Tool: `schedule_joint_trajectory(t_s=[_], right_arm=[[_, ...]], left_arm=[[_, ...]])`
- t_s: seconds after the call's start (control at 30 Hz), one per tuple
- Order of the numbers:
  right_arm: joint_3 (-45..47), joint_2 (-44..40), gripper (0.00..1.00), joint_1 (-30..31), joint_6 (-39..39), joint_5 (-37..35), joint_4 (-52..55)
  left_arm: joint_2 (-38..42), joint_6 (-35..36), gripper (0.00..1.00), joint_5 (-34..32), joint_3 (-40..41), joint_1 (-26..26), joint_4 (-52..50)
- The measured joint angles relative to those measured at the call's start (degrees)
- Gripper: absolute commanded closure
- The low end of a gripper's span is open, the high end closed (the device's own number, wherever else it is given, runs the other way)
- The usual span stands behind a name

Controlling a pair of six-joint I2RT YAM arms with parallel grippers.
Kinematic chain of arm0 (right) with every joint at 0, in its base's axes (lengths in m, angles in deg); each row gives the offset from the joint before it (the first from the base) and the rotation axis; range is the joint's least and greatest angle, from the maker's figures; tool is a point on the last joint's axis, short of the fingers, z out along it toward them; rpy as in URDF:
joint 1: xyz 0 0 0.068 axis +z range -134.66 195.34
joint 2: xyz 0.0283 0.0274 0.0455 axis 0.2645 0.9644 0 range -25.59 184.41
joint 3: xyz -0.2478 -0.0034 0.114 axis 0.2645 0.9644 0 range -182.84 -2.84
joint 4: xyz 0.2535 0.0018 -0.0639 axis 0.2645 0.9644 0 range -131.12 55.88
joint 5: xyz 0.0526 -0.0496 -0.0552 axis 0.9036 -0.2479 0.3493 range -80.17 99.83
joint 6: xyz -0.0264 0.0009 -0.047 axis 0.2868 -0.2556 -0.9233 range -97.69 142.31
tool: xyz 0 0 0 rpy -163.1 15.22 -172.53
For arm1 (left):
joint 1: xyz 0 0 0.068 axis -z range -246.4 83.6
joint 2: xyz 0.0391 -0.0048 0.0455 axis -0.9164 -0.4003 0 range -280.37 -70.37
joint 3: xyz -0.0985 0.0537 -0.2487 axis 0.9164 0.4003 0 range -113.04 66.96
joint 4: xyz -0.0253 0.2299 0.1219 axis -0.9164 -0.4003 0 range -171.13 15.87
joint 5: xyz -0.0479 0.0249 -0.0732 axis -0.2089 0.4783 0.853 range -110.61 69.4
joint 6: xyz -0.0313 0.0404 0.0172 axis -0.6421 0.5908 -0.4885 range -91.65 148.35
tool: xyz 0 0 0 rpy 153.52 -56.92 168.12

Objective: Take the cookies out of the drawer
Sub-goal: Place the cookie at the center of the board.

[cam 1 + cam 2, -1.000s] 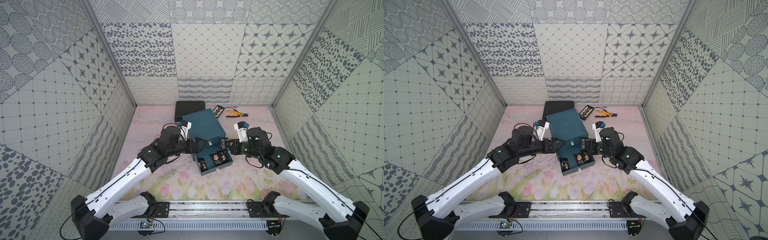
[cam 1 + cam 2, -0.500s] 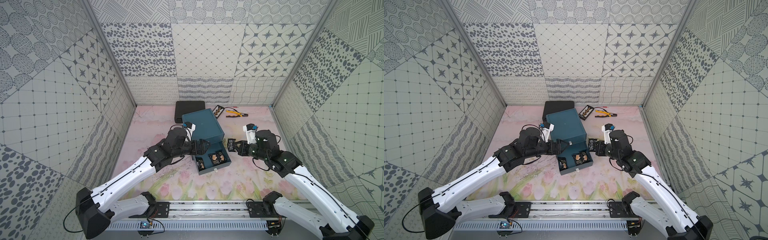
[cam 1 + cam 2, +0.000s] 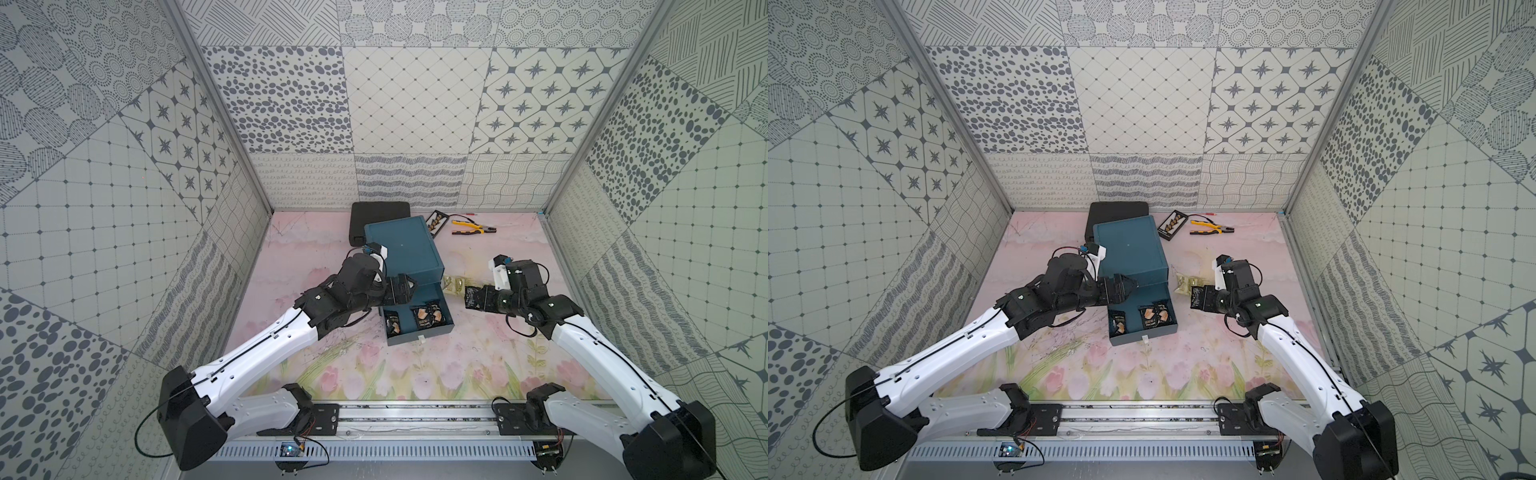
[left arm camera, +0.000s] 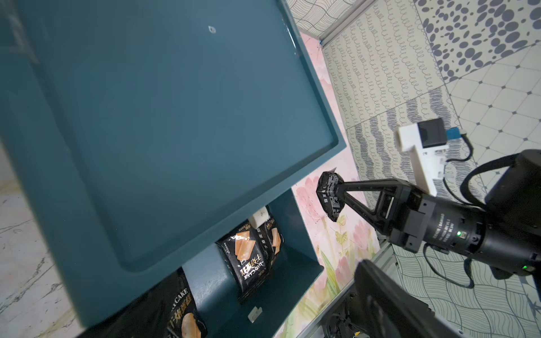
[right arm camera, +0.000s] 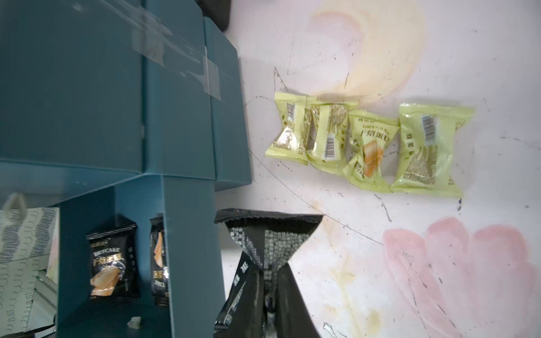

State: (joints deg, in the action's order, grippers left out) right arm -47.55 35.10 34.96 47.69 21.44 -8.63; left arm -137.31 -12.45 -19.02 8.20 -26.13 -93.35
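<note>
Taking the far wall as 12 o'clock in both top views, the teal cabinet stands mid-table. Its bottom drawer is pulled out toward 6 o'clock. Three black cookies lie inside: one alone in the 9 o'clock compartment, two overlapping in the 3 o'clock one.

The right gripper is at 3 o'clock of the drawer, outside it, jaws pressed together on a fourth black packet. Its wrist view shows that packet pinched at the middle, its end flaring out. It is held clear of the table.

Four pale yellow-green cookies lie in a row on the table, edges overlapping. They are just at 11 o'clock of the held packet and at 3 o'clock of the cabinet's front corner.

The left gripper hovers at the cabinet's front, on the 9 o'clock side, above the drawer's back end. Its jaws are spread wide; only one finger shows in its wrist view.

Near the far wall, a black case sits at 12 o'clock of the cabinet, partly behind it. A slim tray lies at the cabinet's 1 o'clock, with pliers at 3 o'clock of the tray.
</note>
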Motion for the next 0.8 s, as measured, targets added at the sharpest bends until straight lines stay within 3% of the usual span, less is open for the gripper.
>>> schedule_joint_trajectory(t_s=[0.43,0.8], right_arm=[[5.64,14.4,0.96,3.3,3.56,1.84,-15.67],[5.68,20.7,0.86,5.81,4.7,-0.7,-20.17]], left_arm=[[4.87,0.33,0.01,-3.43,-0.81,-3.58,-5.01],[11.28,1.73,0.01,-7.34,-0.02,-3.93,-7.52]])
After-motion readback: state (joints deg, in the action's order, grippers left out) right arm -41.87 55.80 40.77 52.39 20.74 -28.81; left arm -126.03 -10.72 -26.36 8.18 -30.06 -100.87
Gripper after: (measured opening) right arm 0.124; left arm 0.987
